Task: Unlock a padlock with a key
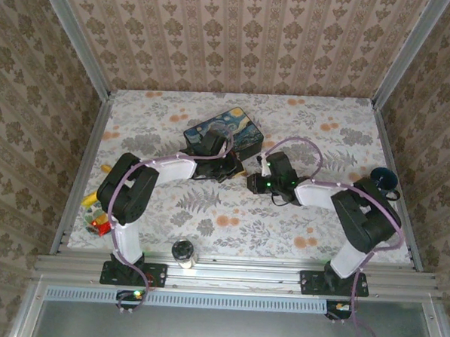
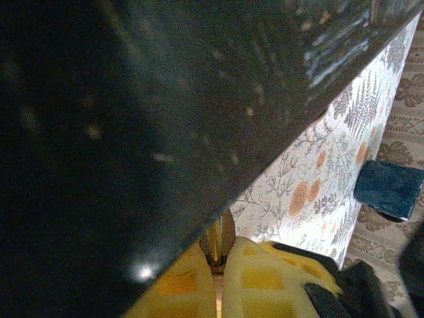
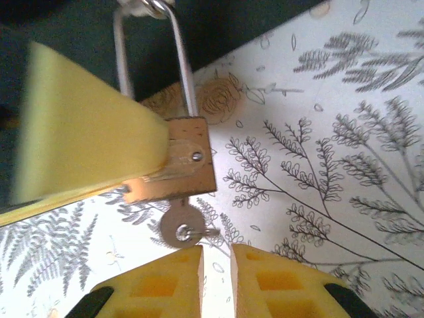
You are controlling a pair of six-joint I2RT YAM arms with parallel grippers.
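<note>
Table (image 1: 320, 219): floral cloth. Tin box (image 1: 241, 128) is set mid-table, toward the far edge. Both arms are brought in at its near side, one from each side.

Left gripper (image 2: 217, 257): pressed together on the padlock (image 3: 193, 159). The brass body is seen pinched between the yellow pads (image 2: 265, 278). In the right wrist view one pad is laid over the body's left half.

Right gripper (image 3: 216, 257): fingers drawn nearly together, a narrow slit left, nothing held.

Padlock: held off the box's near side, with the shackle (image 3: 187, 73) hooked through a ring on the box. The shackle looks seated, so it is judged not yet unlocked.

Key (image 3: 179, 226): seated in the bottom of the body, head out, flat face turned to the right wrist camera.

Key relation: the long axis runs box, shackle, body, key, pointed straight at the right gripper. The key head lies just ahead of the fingertips, slightly left of the slit, not touching. The right arm is the nearer one and the only one free. A wider opening and a small shift left are judged needed before the head can be taken and turned about that axis.
</note>
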